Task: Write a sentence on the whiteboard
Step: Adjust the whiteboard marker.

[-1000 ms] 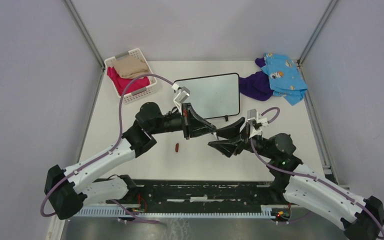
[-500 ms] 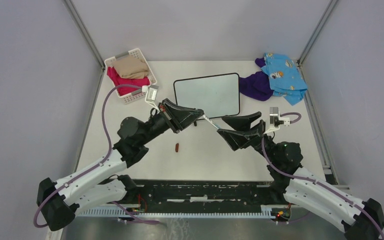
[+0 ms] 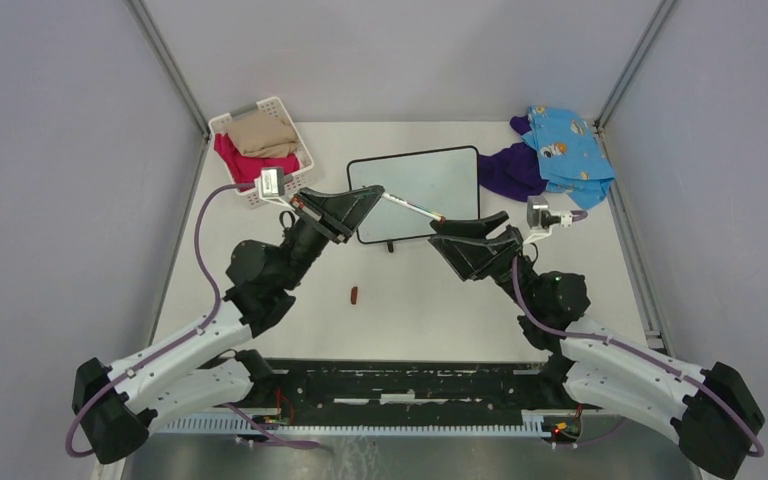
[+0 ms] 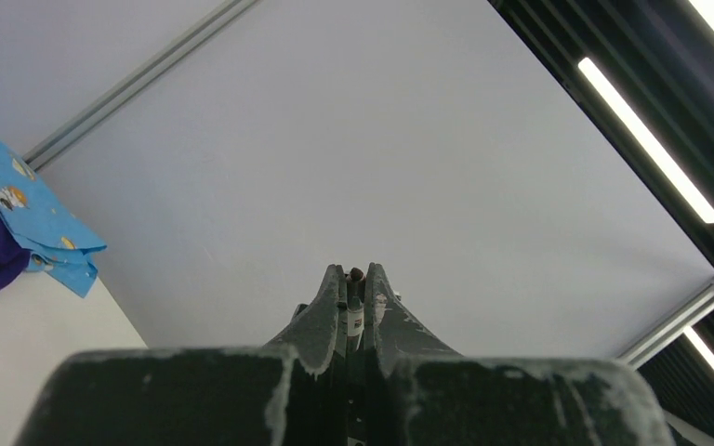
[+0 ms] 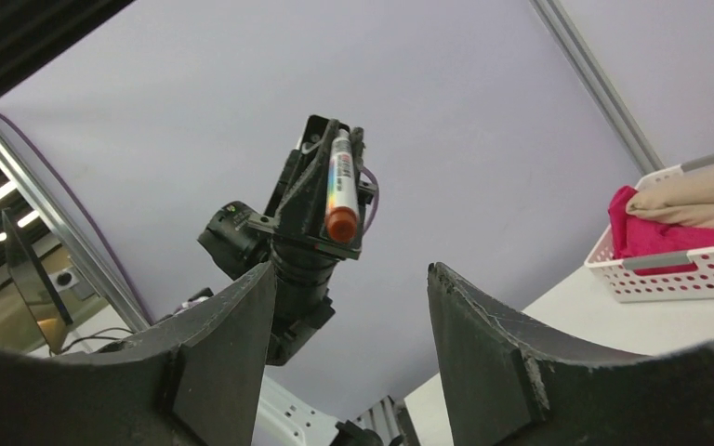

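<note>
The left gripper (image 3: 373,193) is clamping a marker (image 3: 412,208) over the whiteboard (image 3: 450,175) (red end pointing outward); the right gripper (image 3: 438,235) is facing it, jaws wide apart.

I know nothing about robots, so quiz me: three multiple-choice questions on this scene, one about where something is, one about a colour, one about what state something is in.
1. Where on the table does the white basket stand?
A. back left corner
B. front right corner
C. dead centre

2. What colour is the printed cloth lying partly over the purple cloth?
A. green
B. light blue
C. black

3. How is the left gripper?
A. open and empty
B. shut on the marker
C. resting flat on the table

Answers:
1 A, the top view shows it by the back left post.
2 B, it is light blue with small prints.
3 B, the left wrist view shows its fingers closed on the marker.
</note>
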### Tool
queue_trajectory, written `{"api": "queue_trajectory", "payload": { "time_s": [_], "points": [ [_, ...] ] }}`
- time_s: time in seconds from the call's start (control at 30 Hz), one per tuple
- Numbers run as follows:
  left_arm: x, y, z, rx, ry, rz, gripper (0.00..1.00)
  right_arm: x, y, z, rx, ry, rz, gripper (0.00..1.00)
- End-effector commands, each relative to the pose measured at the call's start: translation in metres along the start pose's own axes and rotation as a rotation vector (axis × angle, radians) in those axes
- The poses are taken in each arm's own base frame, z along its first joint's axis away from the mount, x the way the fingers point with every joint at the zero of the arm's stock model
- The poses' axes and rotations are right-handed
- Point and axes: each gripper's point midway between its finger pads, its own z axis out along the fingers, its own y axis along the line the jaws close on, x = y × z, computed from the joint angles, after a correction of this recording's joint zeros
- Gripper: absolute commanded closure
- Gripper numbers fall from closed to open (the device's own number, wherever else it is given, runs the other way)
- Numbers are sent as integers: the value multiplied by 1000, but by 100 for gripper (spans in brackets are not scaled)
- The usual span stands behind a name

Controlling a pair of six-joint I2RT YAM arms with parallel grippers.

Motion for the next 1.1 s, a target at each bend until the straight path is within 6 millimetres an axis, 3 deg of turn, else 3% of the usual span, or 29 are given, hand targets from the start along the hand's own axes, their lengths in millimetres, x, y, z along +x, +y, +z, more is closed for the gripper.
{"api": "queue_trajectory", "payload": {
  "time_s": [0.0, 0.27, 0.67, 0.9, 1.07],
  "points": [
    [-15, -5, 6, -8, -79, -51, 98, -39, 41, 15, -129, -126, 38, 34],
    [-13, 14, 7, -98, -95, -17, 98, -41, 34, 25, -98, -141, 55, 36],
    [-3, 14, 10, -121, -87, 33, 98, -40, 23, 40, -57, -139, 97, 43],
    [2, 15, 10, -123, -74, 38, 98, -35, 21, 42, -57, -120, 103, 61],
    [5, 17, 11, -127, -67, 39, 98, -36, 21, 42, -54, -123, 104, 62]
  ]
}}
